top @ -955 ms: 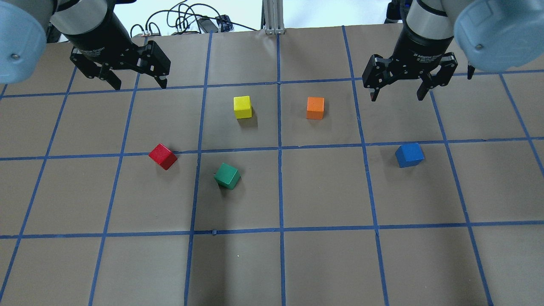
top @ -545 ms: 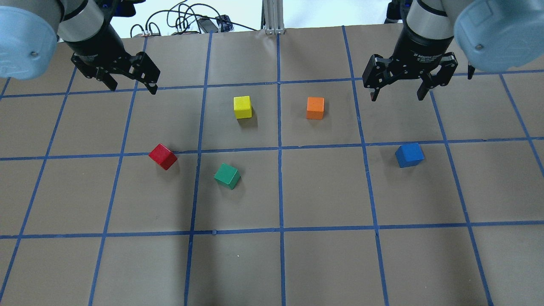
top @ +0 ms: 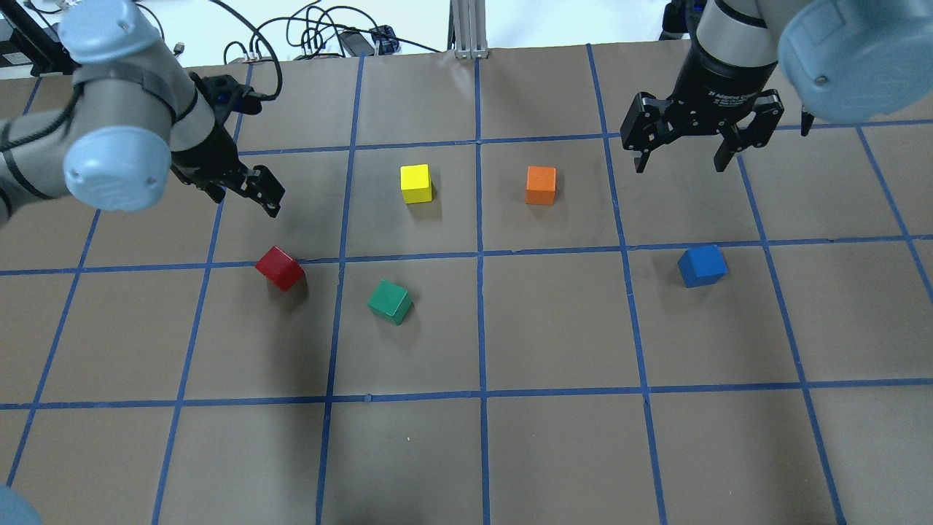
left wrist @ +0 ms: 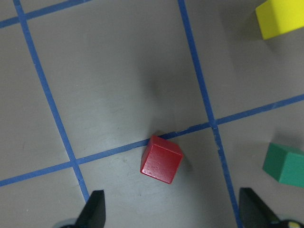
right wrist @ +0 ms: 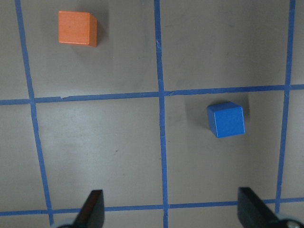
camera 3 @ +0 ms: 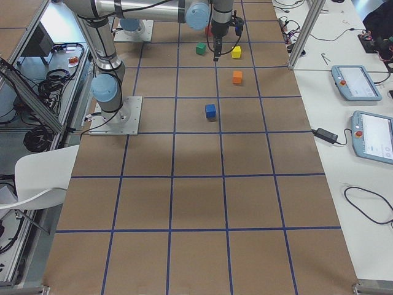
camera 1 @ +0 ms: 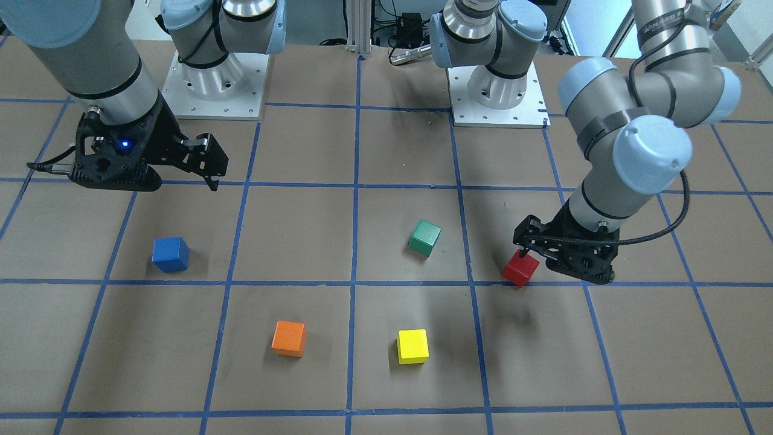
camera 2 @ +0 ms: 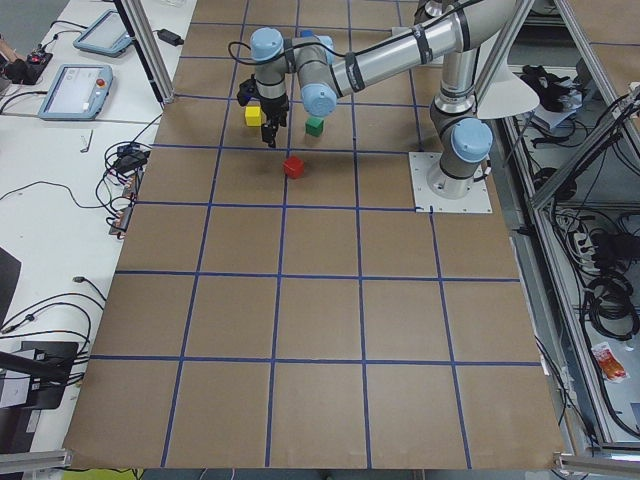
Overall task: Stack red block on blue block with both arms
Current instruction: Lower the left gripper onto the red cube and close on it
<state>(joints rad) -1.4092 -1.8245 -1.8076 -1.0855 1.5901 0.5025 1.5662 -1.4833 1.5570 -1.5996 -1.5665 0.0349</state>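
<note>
Left gripper [left wrist: 173, 204] partly covers the red block [camera 1: 519, 270] seen front-on.

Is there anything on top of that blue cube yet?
No. The blue block has a bare top face; the red block lies far off on the table. The patch of paper beneath the blue block is hidden.

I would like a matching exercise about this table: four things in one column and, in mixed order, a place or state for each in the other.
A red block
B blue block
C yellow block
D right gripper

1 open and empty
2 beside the orange block
3 on a tape line, near the left gripper
4 the block nearest the right gripper

Pairs: A-3, B-4, C-2, D-1
</note>
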